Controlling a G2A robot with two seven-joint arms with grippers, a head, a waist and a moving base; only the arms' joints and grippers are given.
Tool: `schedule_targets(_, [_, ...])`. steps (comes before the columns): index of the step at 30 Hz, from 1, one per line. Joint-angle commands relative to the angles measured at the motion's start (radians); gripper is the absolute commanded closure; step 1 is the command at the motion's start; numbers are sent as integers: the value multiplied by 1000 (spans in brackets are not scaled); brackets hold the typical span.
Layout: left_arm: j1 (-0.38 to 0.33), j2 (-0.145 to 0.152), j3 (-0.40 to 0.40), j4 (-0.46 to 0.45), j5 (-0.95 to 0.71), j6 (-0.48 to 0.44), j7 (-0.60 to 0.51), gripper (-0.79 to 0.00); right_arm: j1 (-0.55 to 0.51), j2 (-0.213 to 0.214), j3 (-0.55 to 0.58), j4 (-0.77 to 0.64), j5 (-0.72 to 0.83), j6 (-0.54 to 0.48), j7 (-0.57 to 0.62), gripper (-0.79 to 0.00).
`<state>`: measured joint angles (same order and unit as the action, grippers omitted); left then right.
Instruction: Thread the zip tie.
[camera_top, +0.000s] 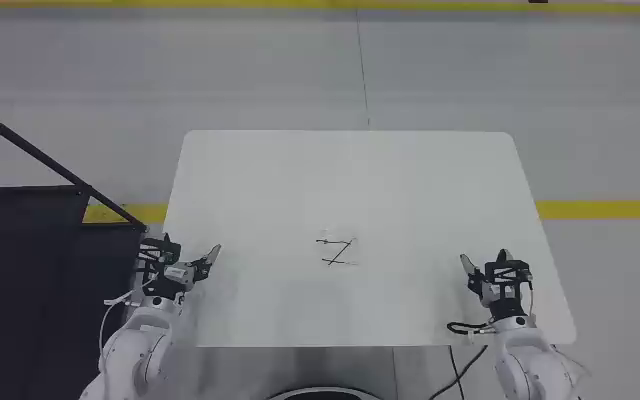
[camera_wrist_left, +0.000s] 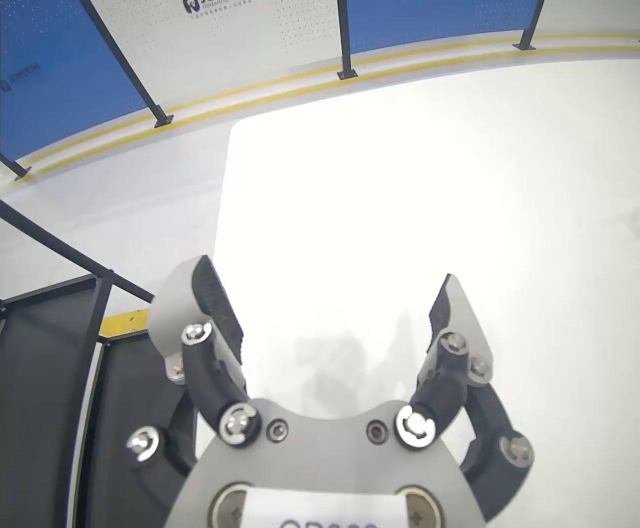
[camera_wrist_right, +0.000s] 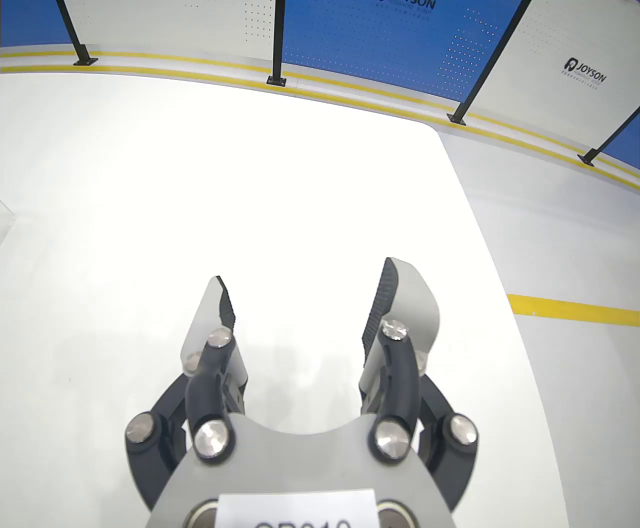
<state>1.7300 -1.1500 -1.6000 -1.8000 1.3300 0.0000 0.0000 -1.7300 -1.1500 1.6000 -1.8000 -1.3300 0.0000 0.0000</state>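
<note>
The zip tie (camera_top: 337, 251) lies flat on the white table (camera_top: 420, 180), a little nearer the robot's edge than the middle, and it shows as thin dark strips crossing in a rough Z; I cannot tell whether this is one tie or several. The left gripper (camera_wrist_left: 325, 270) hangs over the table's near left corner with its jaws spread wide and nothing between them, well apart from the tie. The right gripper (camera_wrist_right: 303, 270) sits over the near right corner, likewise wide open and empty.
</note>
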Motion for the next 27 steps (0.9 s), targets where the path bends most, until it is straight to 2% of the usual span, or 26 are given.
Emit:
schedule_targets(1, [0,0,0,0,0,0,0,-785,0,0,0,0,0,0,0,-571])
schedule_targets(14, [0,0,0,0,0,0,0,-784,0,0,0,0,0,0,0,-574])
schedule_targets(15, [-3,-1,-1,0,-3,3,3,-785,0,0,0,0,0,0,0,-785])
schedule_targets(18, [-10,-1,-4,10,-7,-15,13,-785,0,0,0,0,0,0,0,-785])
schedule_targets(22, [-19,1,-17,3,-37,-84,4,-785,0,0,0,0,0,0,0,-785])
schedule_targets(27, [-63,6,-19,3,-98,-236,-56,-785,0,0,0,0,0,0,0,-785])
